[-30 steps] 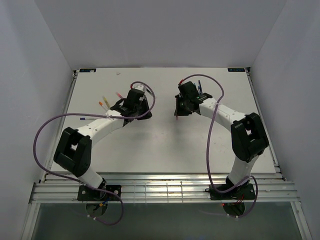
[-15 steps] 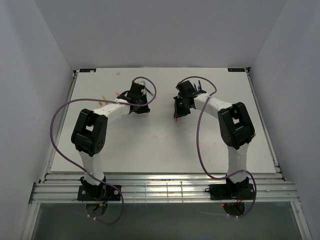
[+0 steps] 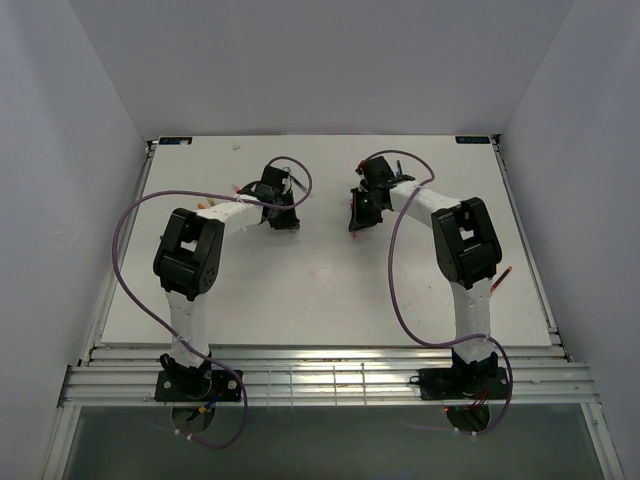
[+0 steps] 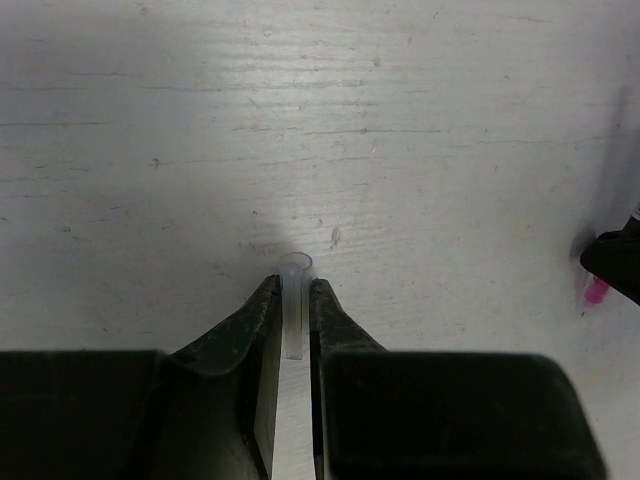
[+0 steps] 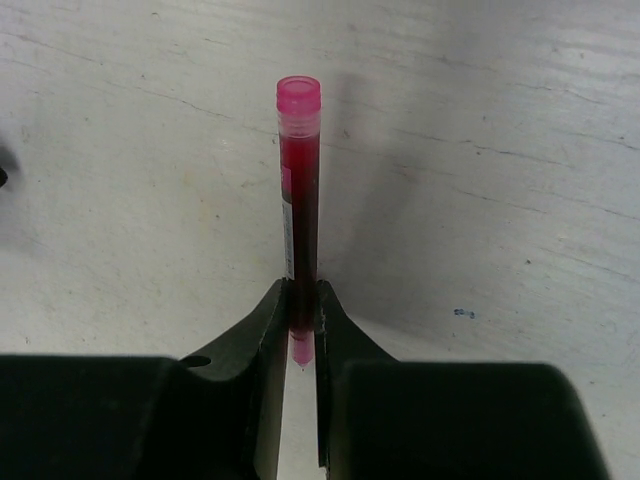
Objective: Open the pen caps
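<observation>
Cap [image 4: 296, 270] in left claw [image 4: 293, 287], pen [image 5: 299, 180] in right claw [image 5: 301, 292]; claws apart, above table [image 3: 300, 290].

The translucent pen cap [image 4: 296, 268], pulled off, sits pinched in the left gripper [image 4: 294, 287], apart from the pink pen [image 5: 299, 180] clamped in the right gripper [image 5: 302, 289].

Each wrist camera sits just behind its own jaws, left gripper [image 4: 294, 288] and right gripper [image 5: 302, 290], facing forward along them at the tabletop close ahead. The top camera looks down from high behind both, far off, taking in the whole table [image 3: 320, 290] (those two patches included).
</observation>
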`<state>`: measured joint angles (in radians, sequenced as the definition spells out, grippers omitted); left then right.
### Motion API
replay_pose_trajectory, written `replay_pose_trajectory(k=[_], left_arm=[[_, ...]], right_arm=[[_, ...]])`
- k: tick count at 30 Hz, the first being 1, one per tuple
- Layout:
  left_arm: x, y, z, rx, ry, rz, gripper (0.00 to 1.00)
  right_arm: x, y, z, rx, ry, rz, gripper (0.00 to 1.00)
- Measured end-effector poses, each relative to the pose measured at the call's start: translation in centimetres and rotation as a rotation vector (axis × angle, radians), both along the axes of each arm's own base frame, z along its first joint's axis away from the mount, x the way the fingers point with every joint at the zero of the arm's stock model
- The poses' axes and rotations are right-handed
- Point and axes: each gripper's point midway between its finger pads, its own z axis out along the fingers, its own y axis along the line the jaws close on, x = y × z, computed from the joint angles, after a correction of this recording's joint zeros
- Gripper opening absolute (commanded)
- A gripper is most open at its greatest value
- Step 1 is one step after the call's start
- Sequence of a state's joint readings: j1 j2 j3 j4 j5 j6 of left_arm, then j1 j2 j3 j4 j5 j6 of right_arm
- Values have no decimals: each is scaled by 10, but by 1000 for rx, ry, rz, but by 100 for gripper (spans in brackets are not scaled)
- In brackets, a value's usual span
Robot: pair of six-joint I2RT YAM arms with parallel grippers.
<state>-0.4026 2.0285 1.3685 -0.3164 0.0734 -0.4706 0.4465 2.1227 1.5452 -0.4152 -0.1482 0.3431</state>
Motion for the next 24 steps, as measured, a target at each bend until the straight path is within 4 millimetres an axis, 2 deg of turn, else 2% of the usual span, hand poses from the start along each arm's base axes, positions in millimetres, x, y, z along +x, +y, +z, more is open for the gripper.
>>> replay_pose_trajectory(k=[6,7,8,13,19,24], left_arm=[[0,0,-3,-13,13,-5,7],[0,0,-3,-14,14,-5,9],[0,0,-3,-14,15,-6,16],[1,2,-3,-10,26,2,26],[4,4,-4,-16,33,18,37],[4,3,-3,-29,36,22,42]], right_arm=[[1,4,0,19,1,10,19],[1,5,0,22,1,11,21],[1,5,0,24,1,11,22],[3,8,1,35,-1,8,34],[4,9,2,42,-5,7,38],[4,9,2,43,-7,7,40]])
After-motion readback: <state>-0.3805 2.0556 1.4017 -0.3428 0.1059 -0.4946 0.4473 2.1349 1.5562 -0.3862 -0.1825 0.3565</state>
